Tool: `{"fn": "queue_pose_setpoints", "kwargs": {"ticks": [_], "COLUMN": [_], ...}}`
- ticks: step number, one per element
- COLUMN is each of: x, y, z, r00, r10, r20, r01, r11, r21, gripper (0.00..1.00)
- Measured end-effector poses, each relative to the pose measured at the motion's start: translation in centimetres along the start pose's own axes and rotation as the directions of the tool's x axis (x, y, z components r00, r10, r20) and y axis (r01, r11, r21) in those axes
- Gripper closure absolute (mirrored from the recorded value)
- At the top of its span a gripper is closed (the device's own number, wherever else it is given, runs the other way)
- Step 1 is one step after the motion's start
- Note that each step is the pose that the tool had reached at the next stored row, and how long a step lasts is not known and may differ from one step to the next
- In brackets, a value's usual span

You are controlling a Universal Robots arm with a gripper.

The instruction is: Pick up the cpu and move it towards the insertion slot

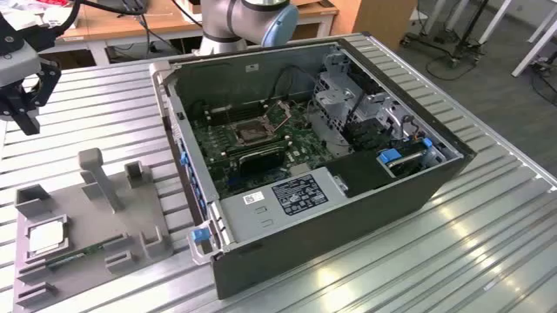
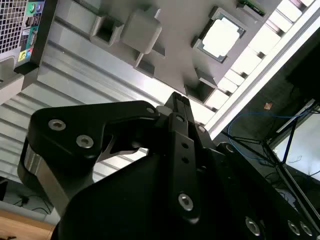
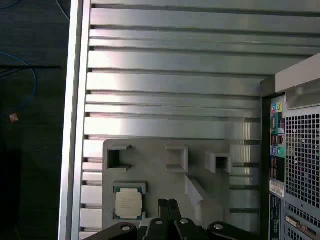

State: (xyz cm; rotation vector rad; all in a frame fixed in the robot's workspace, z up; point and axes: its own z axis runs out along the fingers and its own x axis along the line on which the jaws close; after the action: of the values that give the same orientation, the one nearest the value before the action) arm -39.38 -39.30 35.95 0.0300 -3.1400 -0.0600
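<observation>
over the table, well apart from the cpu in its grey holder, the gripper has its fingers pressed together, empty, so coming down thus it might strike the chip's top.

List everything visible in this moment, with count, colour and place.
Chip: one, silvery-white, lying in a recess of the holder plate.
Socket: one, dark centre with silvery frame, on the green board inside the computer case.
Memory stick: one, green, on the plate beside the chip.
Holder plate: one, grey, on the table at the exterior view's left.
Computer case: one, black and grey, side open, mid-table.
Table: one, ribbed silvery metal.
Arm: one, grey with blue cap, behind the case.
Hand: one, black, fingers together, empty, above the table near the plate.
</observation>
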Motion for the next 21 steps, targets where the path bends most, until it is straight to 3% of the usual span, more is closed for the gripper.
{"fn": "queue_pose_setpoints", "kwargs": {"ticks": [21], "x": [0.57], "y": [-0.07], "z": [0.00], "r00": [1.0000], "r10": [0.000], "r20": [-0.0001], "r01": [0.000], "r11": [1.0000], "r21": [0.0000], "gripper": [0.89]}}
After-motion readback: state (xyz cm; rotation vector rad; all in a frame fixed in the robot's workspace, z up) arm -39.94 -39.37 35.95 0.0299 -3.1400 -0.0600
